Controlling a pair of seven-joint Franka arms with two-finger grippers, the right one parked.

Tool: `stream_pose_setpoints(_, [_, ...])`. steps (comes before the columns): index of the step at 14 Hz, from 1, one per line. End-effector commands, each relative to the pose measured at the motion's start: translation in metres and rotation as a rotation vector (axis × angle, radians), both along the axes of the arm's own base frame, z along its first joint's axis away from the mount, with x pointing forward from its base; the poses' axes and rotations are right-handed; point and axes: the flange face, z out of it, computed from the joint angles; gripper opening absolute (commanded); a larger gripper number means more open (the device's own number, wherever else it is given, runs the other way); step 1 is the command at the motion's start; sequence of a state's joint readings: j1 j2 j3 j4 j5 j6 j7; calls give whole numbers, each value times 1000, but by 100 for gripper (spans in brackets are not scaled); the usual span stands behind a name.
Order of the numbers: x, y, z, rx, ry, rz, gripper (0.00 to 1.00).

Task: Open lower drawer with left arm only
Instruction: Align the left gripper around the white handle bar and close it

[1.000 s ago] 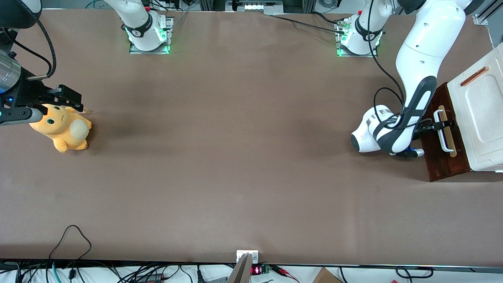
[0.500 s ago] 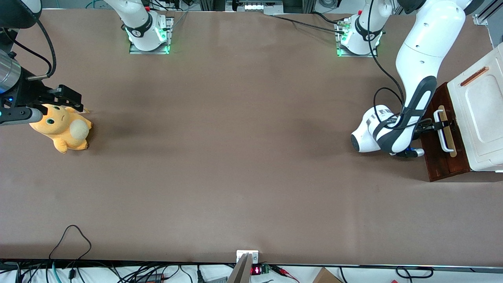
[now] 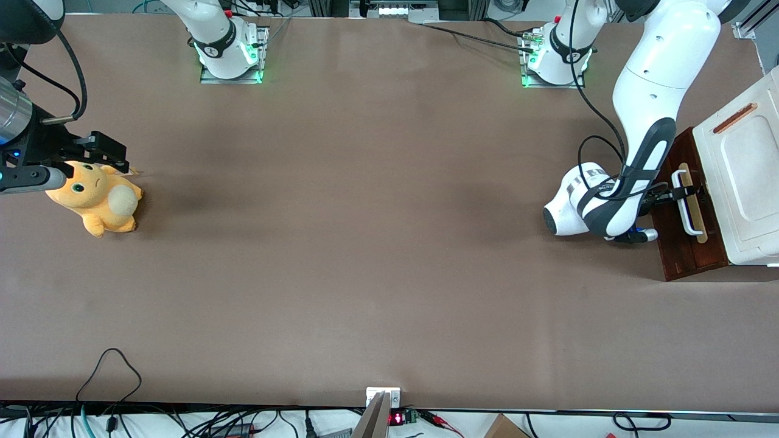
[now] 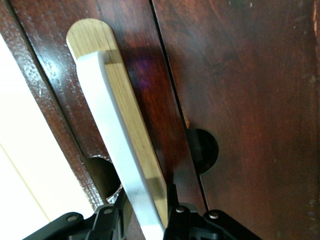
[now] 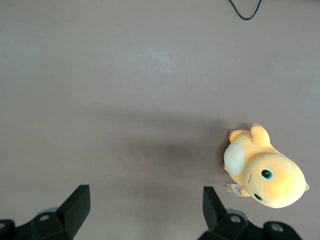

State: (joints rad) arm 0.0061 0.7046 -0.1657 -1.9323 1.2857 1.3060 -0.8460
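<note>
The lower drawer (image 3: 686, 226) is sitting at the working arm's end of the table, its dark front facing the left arm (image 3: 645, 109) and showing at three o'clock in the front view. The gripper (image 4: 146, 220) is clamping the white bar handle (image 4: 116, 145), one finger on each side of the bar. A white cabinet top (image 3: 745, 176) is lying above the drawer.

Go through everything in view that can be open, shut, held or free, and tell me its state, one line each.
Dark red-brown wooden lower drawer: barely out from the white cabinet, if at all.
White bar handle: between the pincer's fingers.
Left arm's black two-finger pincer: at the handle, shut on it.
Yellow plush toy: lying free on the brown table, toward the parked arm's end.
</note>
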Motion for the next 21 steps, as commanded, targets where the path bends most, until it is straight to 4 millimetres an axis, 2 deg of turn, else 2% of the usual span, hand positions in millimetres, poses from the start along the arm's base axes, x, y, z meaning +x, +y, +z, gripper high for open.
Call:
stream_pose_setpoints(1, [-6,6,0,32,-7,3,33])
stream_pose_setpoints(9, [-5,5,1,35,-20,1,25])
stream_pose_setpoints(21, [-6,3,1,48,-52,-4,19])
